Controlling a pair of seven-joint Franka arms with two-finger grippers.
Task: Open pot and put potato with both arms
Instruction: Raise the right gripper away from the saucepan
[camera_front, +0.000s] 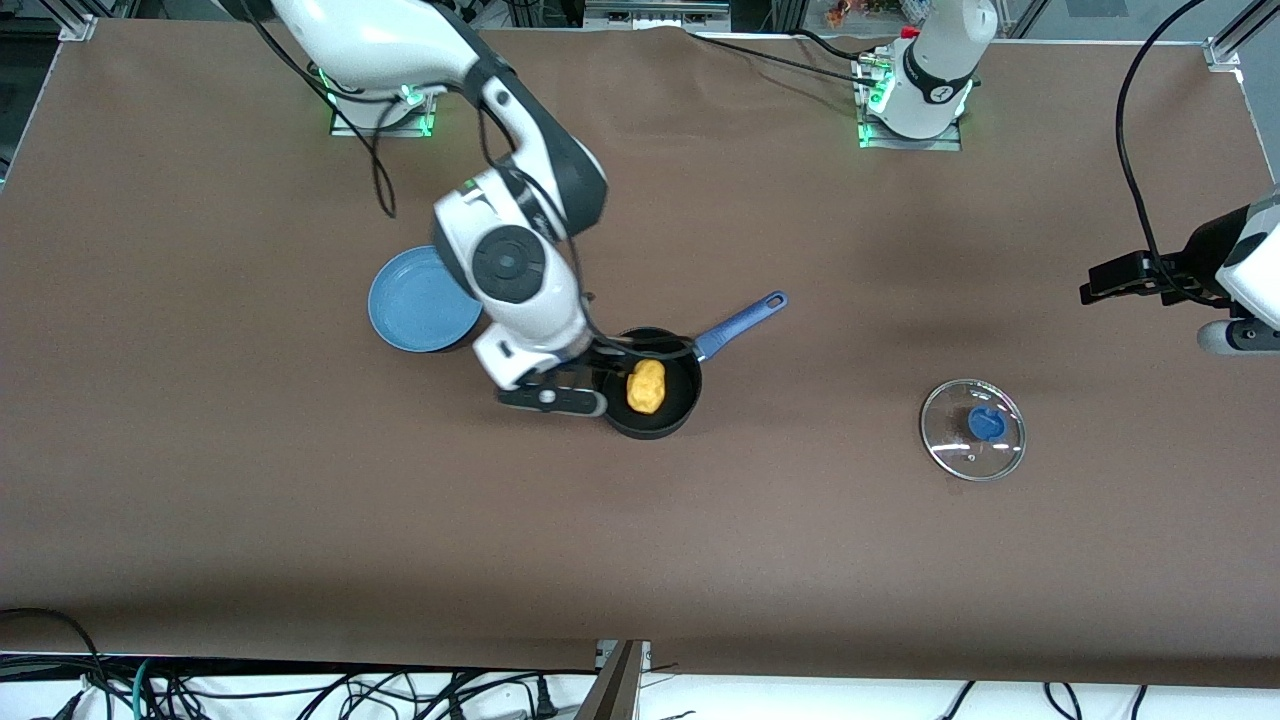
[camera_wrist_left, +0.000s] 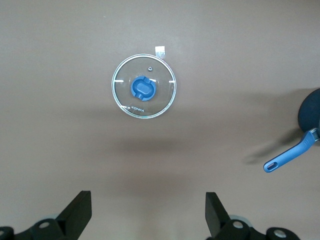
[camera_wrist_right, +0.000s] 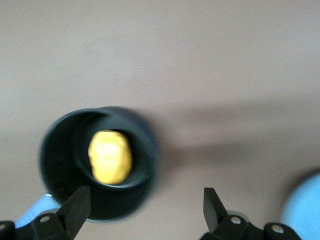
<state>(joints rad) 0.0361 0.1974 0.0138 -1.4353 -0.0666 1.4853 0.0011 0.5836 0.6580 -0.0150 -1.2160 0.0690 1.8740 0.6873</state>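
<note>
We are looking at a robotics lab — two white arms (camera_front: 520, 250) bolted to base plates (camera_front: 910, 135) lit green, a table (camera_front: 200, 450) under brown cloth, aluminium framing (camera_front: 1225, 40) at its corners, and loose cables (camera_front: 300, 690) trailing off its edge — with toy cookware as test props.

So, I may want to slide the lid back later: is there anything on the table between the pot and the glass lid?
Nothing: in the front view only bare brown table separates the pot from the glass lid; the pot's blue handle angles away toward the bases.
</note>
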